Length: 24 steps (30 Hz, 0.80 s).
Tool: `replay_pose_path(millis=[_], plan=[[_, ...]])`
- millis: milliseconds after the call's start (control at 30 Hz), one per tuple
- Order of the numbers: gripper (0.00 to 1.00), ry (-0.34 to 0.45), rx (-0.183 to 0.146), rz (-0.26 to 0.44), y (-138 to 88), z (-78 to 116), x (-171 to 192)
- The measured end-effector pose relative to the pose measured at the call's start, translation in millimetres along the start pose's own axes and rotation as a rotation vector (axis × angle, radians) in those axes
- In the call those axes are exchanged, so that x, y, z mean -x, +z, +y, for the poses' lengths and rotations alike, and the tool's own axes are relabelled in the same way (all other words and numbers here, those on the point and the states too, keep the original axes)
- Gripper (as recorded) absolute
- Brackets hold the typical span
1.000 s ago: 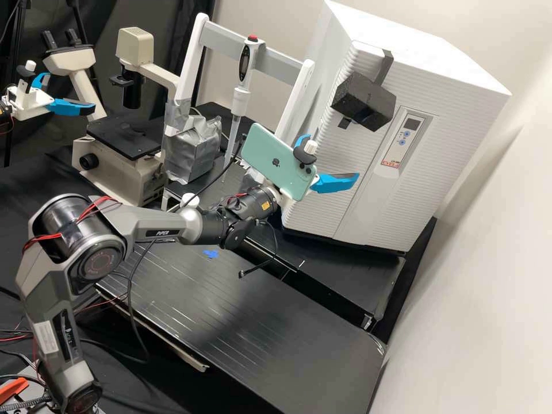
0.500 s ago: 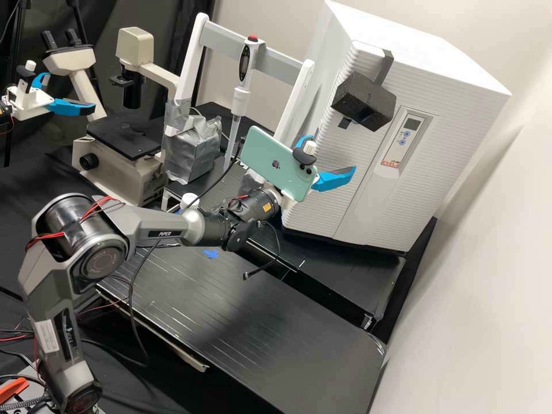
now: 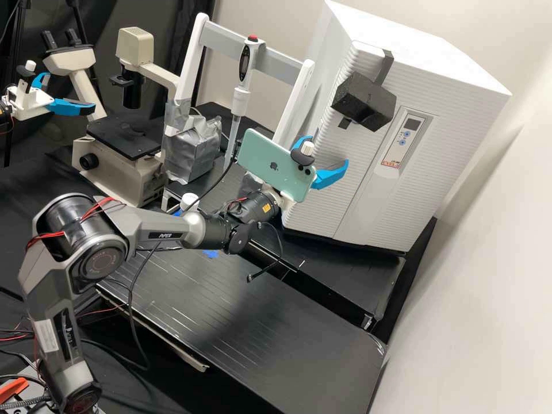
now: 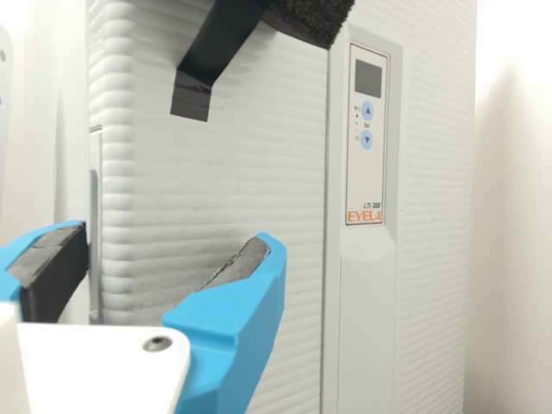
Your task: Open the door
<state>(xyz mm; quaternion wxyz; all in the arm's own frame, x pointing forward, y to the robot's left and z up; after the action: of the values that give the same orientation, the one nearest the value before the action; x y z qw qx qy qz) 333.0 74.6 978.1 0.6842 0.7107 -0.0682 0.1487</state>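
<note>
Nearest in the high view, a grey arm [image 3: 158, 227] out over the black bench [image 3: 270, 310], with a green phone [image 3: 270, 161] mounted near the wrist. Past that, the gripper [image 4: 175, 235], spread wide, pinching nothing. In the wrist view, one finger to either side of the line of an upright slot [image 4: 96, 233] at the door's outer edge; impossible to tell whether in contact or just in front.

Beyond the gripper, the white ribbed door [image 4: 216, 172], shut on the front of the cabinet [image 3: 420, 43]. Farther along, a black block [image 3: 365, 102] on a strap, then the control panel [image 4: 366, 138].

Done so far, by judgement: little more than lining up with the probable pulling edge. Left to do: close in, catch hold of that edge, swing the door out. As for the opening itself, not yet begun.
</note>
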Motion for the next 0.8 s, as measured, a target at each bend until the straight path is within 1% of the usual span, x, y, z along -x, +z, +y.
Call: replay_pose_path(millis=[200,333,467,567,800], plan=[[0.00,-0.003,0.007,0.012,0,-1.1,1],[0.00,0.002,-0.017,0.004,5,2.0,3],[0.00,-0.004,-0.008,0.019,8,2.9,6],[0.00,0.002,-0.012,0.023,9,4.2,7],[0.00,-0.001,-0.011,0.028,10,3.9,8]])
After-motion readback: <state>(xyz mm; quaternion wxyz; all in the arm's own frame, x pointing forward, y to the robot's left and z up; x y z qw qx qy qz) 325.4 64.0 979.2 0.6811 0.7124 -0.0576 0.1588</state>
